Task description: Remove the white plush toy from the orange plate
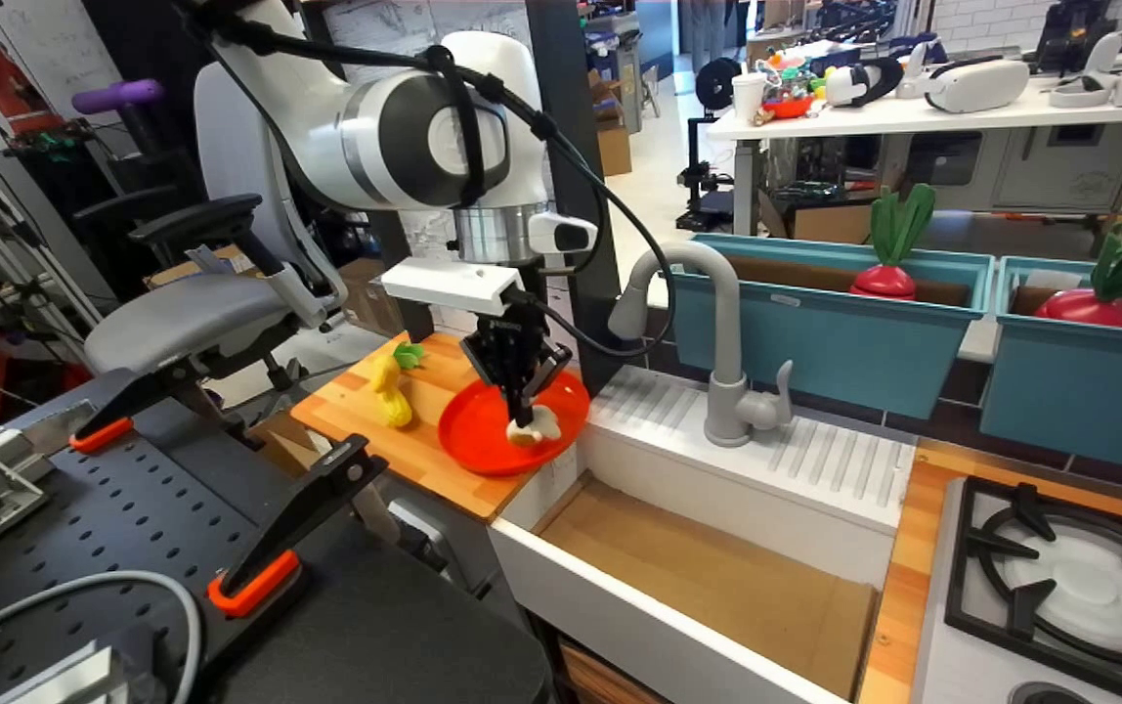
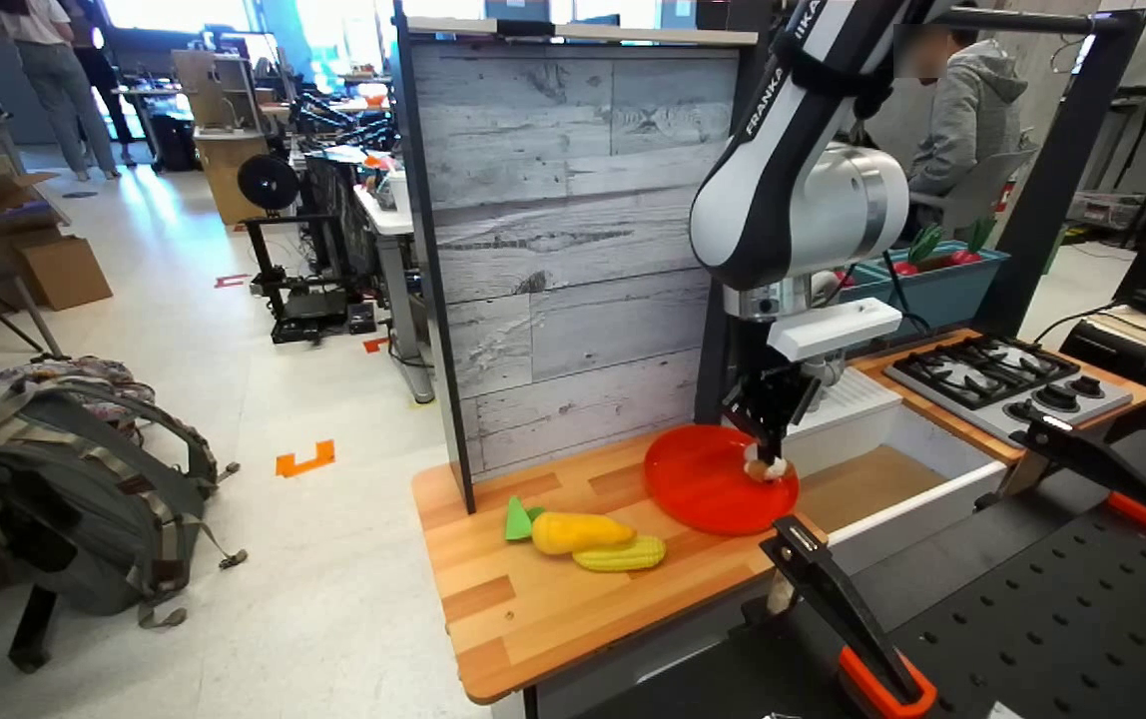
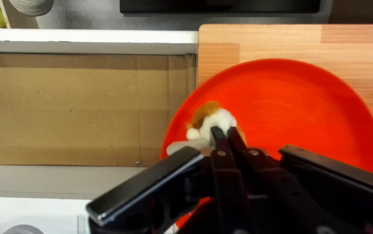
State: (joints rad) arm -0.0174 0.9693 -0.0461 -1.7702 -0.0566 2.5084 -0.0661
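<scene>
The white plush toy (image 1: 546, 422) is a small cream-white lump with brown patches; it also shows in an exterior view (image 2: 771, 469) and in the wrist view (image 3: 219, 119). It is at the sink-side part of the round orange plate (image 1: 471, 438), which also shows in an exterior view (image 2: 693, 484) and in the wrist view (image 3: 303, 104). My gripper (image 3: 226, 131) points down, its fingertips close together with white plush pinched between them. In both exterior views the gripper (image 1: 520, 416) (image 2: 771, 454) is low over the plate. I cannot tell whether the toy touches the plate.
The plate lies on a wooden counter (image 2: 493, 609) beside a white sink (image 1: 610, 606). A grey faucet (image 1: 727, 332) stands behind the sink. A yellow squash (image 2: 573, 531) and a corn cob (image 2: 623, 554) lie near the plate. A grey wood-look panel (image 2: 573, 250) rises behind.
</scene>
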